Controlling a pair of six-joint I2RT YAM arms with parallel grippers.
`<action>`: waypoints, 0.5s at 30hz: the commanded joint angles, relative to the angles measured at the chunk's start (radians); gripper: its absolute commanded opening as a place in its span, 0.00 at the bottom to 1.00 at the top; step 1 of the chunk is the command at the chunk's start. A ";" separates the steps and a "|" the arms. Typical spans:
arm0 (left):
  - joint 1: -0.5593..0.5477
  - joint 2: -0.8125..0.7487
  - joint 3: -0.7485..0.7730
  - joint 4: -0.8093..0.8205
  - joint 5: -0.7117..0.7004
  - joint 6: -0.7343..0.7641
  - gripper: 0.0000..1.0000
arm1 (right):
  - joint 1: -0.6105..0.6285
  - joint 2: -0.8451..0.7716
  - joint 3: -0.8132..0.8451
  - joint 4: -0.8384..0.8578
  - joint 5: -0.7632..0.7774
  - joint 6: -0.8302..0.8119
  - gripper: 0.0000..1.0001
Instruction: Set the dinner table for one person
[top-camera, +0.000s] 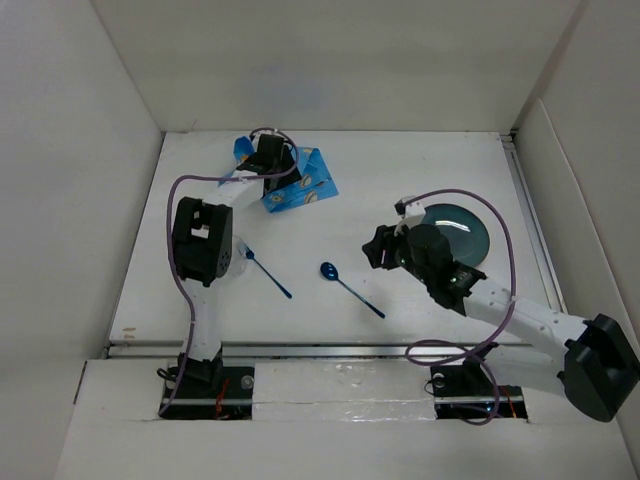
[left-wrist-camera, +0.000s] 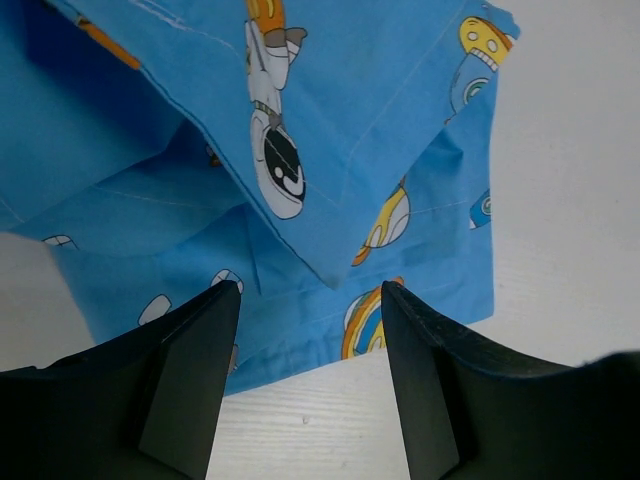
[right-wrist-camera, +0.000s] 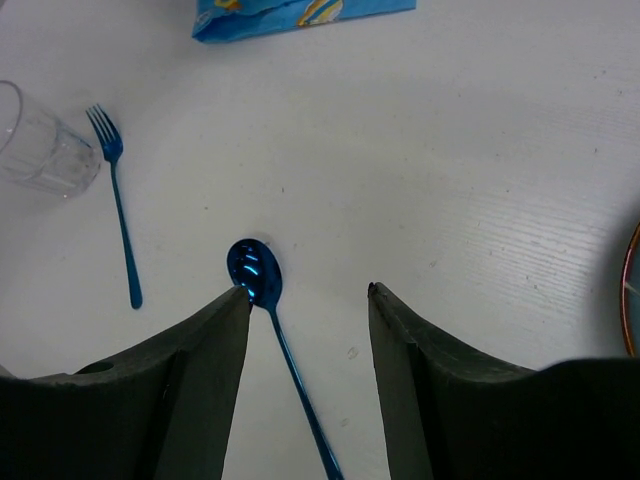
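The left tool (left-wrist-camera: 310, 300) is being held open, fingers spread apart, over the white table (left-wrist-camera: 560, 200). A crumpled blue cartoon-print placemat (left-wrist-camera: 330, 120) is lying just ahead of it. The right tool (right-wrist-camera: 308, 295) is being held open too, with a blue spoon (right-wrist-camera: 255, 275) lying on the table below its gap. Ahead and to its left, a fork (right-wrist-camera: 120, 210) is lying beside a clear glass (right-wrist-camera: 40, 150). A dark plate (top-camera: 460, 230) is sitting to its right.

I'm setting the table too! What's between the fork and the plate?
The spoon, lying on the table, and the right gripper hovering beside the plate. The top view shows it.
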 joint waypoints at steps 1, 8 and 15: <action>0.002 -0.031 0.009 0.012 -0.048 0.018 0.55 | -0.008 0.019 0.028 0.081 -0.011 0.005 0.56; -0.010 0.015 0.006 0.098 -0.014 -0.010 0.54 | -0.008 0.094 0.052 0.107 -0.014 0.007 0.56; -0.021 0.083 0.080 0.124 0.006 -0.036 0.44 | -0.038 0.250 0.112 0.191 -0.017 0.017 0.55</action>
